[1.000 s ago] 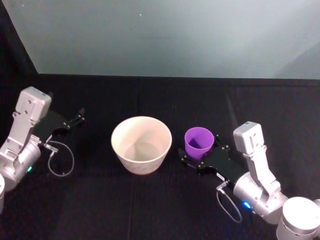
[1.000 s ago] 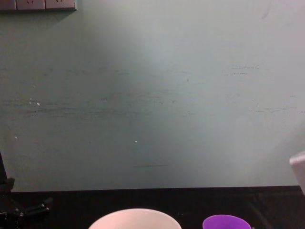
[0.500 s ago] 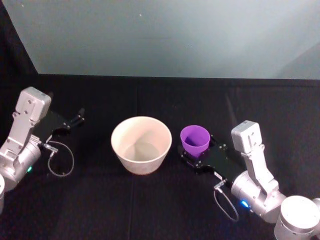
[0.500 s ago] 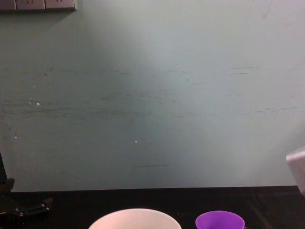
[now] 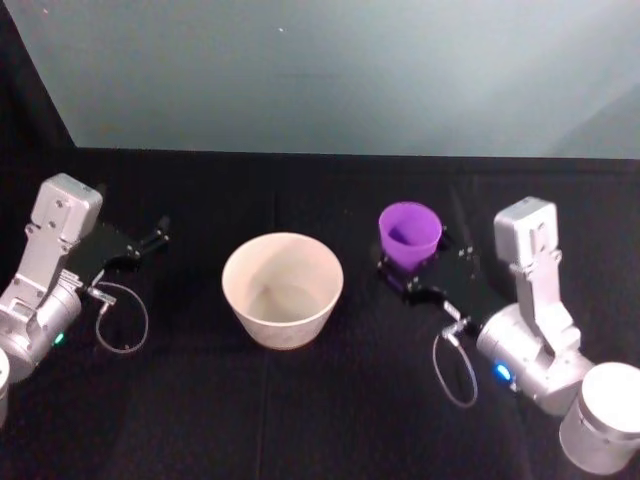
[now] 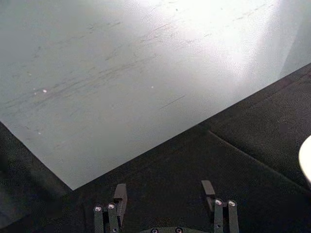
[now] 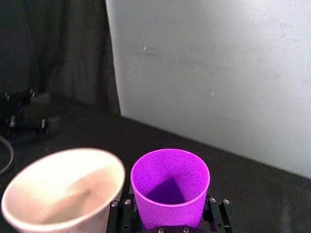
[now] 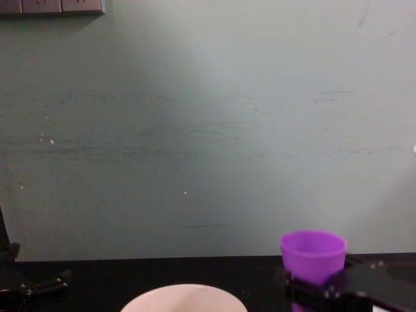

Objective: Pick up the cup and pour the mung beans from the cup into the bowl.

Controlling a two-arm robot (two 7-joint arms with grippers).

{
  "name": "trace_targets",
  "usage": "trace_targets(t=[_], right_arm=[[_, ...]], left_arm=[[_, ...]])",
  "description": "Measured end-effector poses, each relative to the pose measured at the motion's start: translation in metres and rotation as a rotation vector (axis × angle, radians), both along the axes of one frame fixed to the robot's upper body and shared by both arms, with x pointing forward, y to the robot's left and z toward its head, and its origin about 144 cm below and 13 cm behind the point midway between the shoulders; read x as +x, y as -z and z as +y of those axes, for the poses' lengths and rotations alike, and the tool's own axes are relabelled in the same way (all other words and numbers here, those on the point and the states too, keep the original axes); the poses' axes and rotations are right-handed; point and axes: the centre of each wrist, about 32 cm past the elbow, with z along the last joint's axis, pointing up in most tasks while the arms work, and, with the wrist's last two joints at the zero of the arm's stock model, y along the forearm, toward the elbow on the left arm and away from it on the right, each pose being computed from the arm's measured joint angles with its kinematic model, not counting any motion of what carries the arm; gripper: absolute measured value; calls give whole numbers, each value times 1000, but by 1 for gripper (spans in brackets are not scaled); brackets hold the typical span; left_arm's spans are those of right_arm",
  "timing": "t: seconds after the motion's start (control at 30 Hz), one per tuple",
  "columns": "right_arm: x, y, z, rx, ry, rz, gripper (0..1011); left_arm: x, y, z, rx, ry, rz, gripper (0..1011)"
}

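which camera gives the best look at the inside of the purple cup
The right wrist view: it looks from close into the open mouth of the cup, down to its bottom. The head view shows the cup smaller, from above, held in the right gripper beside the bowl. The chest view shows its outer side and rim.

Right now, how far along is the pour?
Done: the right gripper is shut on the cup and holds it upright, its rim well above the rim of the bowl in the chest view. In hand: the cup hangs to the bowl's right, not over it. Left: move it over, tilt and pour; the bowl's inside looks bare of beans. The left gripper sits open, parked at the table's left.
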Motion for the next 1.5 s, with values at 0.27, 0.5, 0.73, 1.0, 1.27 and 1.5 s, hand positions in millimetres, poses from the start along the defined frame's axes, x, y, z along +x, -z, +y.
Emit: trace_targets(t=[0.27,0.5,0.73,1.0,1.27,1.5], right_arm=[[9,-16,3,61,9,-20,718],[11,-16,4,65,17,-19,718],[10,-16,3,66,16,-20,718],[10,-16,3,66,15,-20,718],[10,-16,3,65,15,-20,718],[10,-16,3,65,15,-20,718]], left_arm=[[0,0,0,0,0,0,1000],[0,0,0,0,0,0,1000],[0,0,0,0,0,0,1000],[0,0,0,0,0,0,1000],[0,0,0,0,0,0,1000],[0,0,0,0,0,0,1000]])
